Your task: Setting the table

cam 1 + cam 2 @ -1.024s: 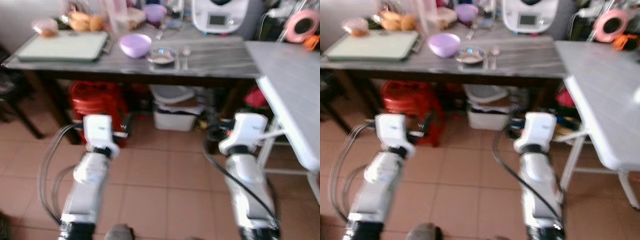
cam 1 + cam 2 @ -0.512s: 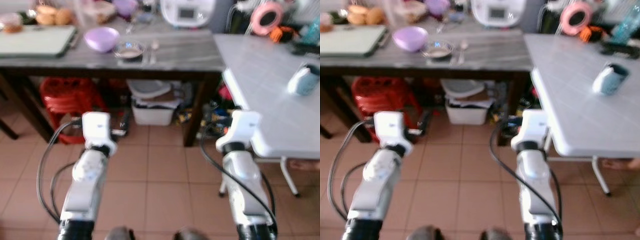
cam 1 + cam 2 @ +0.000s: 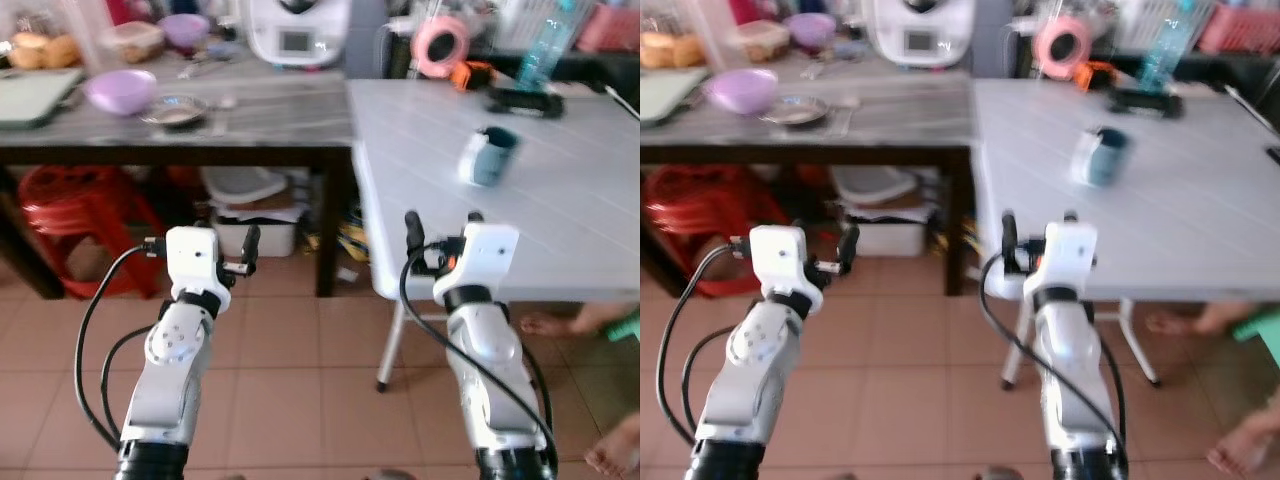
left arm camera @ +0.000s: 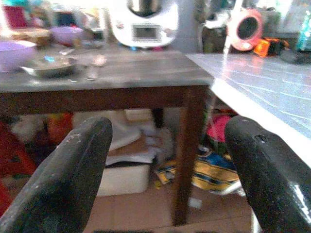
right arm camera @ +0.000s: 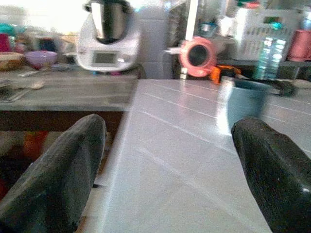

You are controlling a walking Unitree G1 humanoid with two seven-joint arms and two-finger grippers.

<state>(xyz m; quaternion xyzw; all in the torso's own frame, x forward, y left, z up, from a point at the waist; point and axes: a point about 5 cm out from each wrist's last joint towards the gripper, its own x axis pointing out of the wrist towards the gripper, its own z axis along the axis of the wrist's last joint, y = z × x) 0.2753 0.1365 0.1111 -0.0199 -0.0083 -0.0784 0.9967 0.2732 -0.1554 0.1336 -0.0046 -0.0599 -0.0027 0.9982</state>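
Note:
A white folding table (image 3: 560, 190) stands ahead on my right, with a blue-grey mug (image 3: 487, 157) on it. On the dark wooden table (image 3: 270, 115) at the left sit a purple bowl (image 3: 120, 90), a small metal dish (image 3: 175, 109) and a spoon (image 3: 222, 103). My left gripper (image 4: 165, 165) is open and empty, held at about table height before the dark table. At the white table's near edge my right gripper (image 5: 167, 160) is open, also empty, with the mug (image 5: 245, 103) beyond it.
A white kitchen machine (image 3: 296, 28), a second purple bowl (image 3: 184, 27) and food containers stand at the back of the dark table. A stack of red plastic stools and a white box (image 3: 255, 225) sit beneath it. A pink round object (image 3: 442, 45), a bottle (image 3: 533, 55). A person's feet (image 3: 610, 455) at the right.
The view has swung to the right, so the dark table slid left and the white table with the mug came to the middle. Both arms keep their pose.

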